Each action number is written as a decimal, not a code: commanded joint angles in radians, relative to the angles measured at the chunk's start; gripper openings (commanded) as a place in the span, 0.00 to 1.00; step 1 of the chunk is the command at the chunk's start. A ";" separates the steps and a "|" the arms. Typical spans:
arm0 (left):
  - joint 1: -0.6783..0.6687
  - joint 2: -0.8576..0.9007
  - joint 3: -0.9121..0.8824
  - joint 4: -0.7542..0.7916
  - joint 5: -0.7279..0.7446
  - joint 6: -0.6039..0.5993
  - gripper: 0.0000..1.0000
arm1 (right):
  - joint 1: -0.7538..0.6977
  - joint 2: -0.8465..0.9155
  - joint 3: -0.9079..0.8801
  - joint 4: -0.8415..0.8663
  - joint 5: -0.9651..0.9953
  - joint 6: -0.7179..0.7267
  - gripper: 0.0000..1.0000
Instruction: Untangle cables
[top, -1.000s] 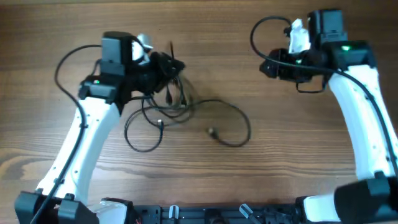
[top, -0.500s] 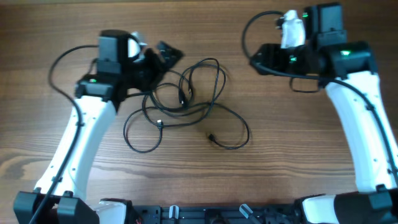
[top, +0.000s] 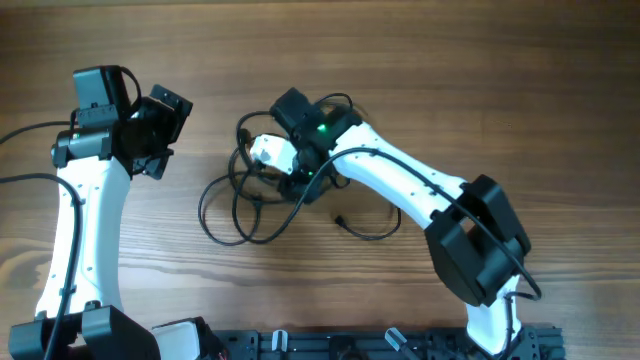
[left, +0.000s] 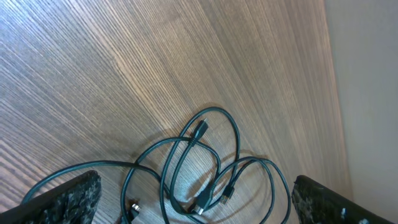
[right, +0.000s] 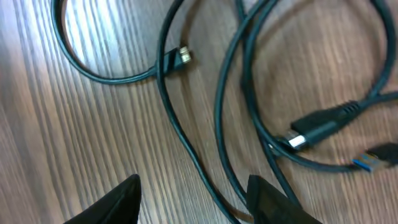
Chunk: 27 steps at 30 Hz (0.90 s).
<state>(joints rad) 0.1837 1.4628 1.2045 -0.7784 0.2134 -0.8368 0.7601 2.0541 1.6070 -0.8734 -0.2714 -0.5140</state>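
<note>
Cables (top: 245, 205) are seen lying in loose, overlapping loops on the wooden table (top: 480, 90), near its middle, with small plug ends showing among the strands. The right gripper (right: 194, 184) is positioned low over the pile, its fingers spread apart, and a strand is seen between the fingertips; nothing is clamped. The left gripper (top: 162, 135) is positioned to the left of the loops, apart from them, its fingers likewise parted and empty

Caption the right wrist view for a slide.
Open right gripper poised over loose, overlapping black cables on the wooden table.
</note>
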 joint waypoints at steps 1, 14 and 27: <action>0.003 0.011 0.005 -0.001 -0.014 -0.005 1.00 | 0.006 0.035 0.003 0.010 0.019 -0.055 0.55; 0.003 0.013 0.005 0.000 -0.014 -0.005 0.99 | 0.005 0.116 -0.050 0.114 0.212 -0.084 0.43; 0.003 0.013 0.005 0.000 -0.014 -0.005 1.00 | 0.006 0.092 0.004 0.041 0.223 0.185 0.04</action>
<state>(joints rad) 0.1837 1.4628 1.2045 -0.7784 0.2131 -0.8368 0.7662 2.1433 1.5639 -0.7658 -0.0650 -0.5056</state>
